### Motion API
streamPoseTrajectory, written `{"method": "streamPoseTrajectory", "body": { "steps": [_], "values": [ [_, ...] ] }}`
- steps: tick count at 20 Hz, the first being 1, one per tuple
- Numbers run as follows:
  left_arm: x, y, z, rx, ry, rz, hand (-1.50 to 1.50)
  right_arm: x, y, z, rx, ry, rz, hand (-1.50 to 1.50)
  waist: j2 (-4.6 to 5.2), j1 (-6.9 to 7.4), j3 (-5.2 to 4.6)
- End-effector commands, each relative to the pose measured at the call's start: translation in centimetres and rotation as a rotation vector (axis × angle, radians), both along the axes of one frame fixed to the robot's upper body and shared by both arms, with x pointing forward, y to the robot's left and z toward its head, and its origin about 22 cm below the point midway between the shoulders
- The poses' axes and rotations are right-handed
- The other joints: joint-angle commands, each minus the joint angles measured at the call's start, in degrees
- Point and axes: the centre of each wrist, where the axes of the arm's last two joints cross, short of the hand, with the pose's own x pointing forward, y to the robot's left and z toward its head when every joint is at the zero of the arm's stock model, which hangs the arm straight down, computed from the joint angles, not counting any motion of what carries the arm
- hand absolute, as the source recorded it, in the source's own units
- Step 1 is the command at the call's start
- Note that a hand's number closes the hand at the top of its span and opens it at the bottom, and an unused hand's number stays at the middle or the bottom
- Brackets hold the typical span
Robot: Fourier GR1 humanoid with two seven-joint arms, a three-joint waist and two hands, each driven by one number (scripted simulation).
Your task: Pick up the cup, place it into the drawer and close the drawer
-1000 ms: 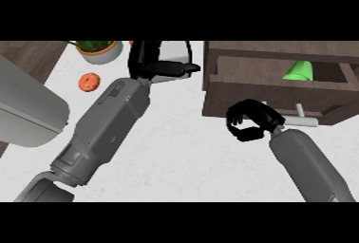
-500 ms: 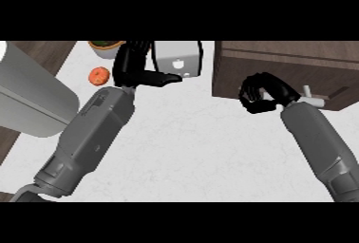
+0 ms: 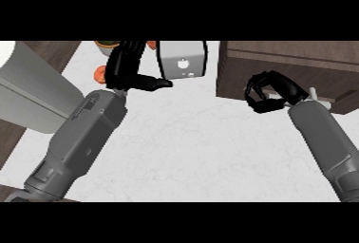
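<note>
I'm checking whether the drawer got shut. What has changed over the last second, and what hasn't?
The drawer showed its open inside with a green thing in it a second ago; now only its dark wood shows and the green thing is out of sight. The right hand, fingers curled, stays at its front by the handle. The left hand has moved left, away from the grey appliance.

White marbled table (image 3: 189, 142) seen from steeply above, bearing a dark brown wooden drawer unit (image 3: 280, 71) at the upper right, a grey metal appliance (image 3: 182, 59) near the top centre, an orange fruit (image 3: 102, 73) just beside a partly hidden plant pot at the upper left.
</note>
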Motion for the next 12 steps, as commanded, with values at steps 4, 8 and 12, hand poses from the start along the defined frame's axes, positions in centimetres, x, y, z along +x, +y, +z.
{"method": "streamPoseTrajectory", "body": {
  "steps": [4,8,12],
  "values": [
    [-0.4,0.6,-0.3,-0.014,0.000,-0.036,-1.50,3.1,-3.6,9.4,-0.033,-0.186,-0.174,1.50,0.68,3.10,-0.69],
    [-0.7,0.8,-1.1,-0.007,0.011,-0.036,-1.50,3.0,-4.1,10.1,0.006,-0.196,-0.166,1.50,1.15,3.08,-0.71],
    [-0.7,0.9,-0.7,-0.020,0.002,-0.056,-1.50,2.5,-5.0,9.4,0.005,-0.163,-0.162,1.50,1.27,3.47,-0.65]
  ]
}}
